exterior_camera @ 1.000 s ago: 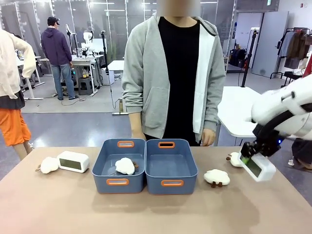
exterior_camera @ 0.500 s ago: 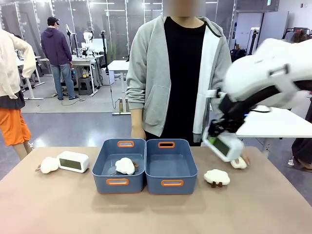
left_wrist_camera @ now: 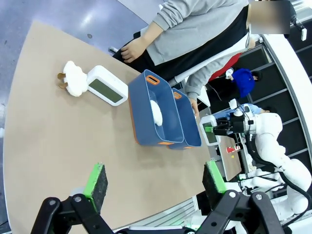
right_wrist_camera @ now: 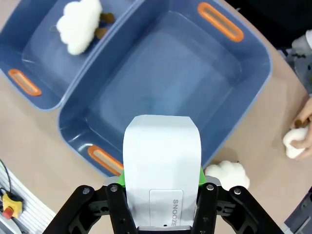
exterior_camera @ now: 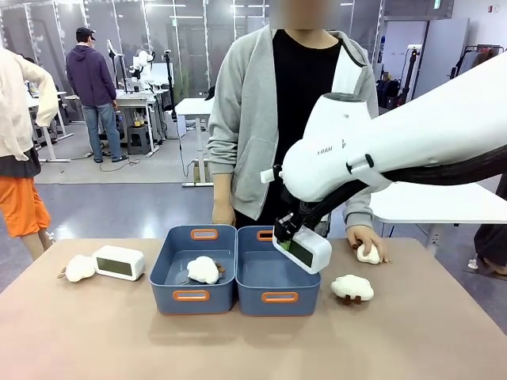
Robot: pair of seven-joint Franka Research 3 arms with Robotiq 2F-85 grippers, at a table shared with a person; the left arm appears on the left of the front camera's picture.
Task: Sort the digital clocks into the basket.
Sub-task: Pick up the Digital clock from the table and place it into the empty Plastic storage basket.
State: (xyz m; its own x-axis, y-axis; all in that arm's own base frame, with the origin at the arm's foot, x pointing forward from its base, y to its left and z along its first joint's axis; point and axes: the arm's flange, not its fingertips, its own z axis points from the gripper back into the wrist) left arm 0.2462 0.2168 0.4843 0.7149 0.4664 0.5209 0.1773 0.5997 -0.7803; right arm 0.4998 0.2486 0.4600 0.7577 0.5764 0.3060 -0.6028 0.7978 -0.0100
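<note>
One clock (exterior_camera: pixel 303 248) clamped in right jaws — left jaws spread wide.

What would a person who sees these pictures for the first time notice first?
The large white right arm crossing the middle, its gripper shut on a white digital clock over the right-hand blue bin. Then the plush sheep in the left-hand bin, and the person's hand on another sheep at the right.

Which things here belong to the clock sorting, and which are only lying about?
Job: held clock in the right gripper; table clock; right blue bin.
Lying about: left blue bin; sheep inside it; sheep by the table clock; sheep near the right bin; sheep in the person's hand.
</note>
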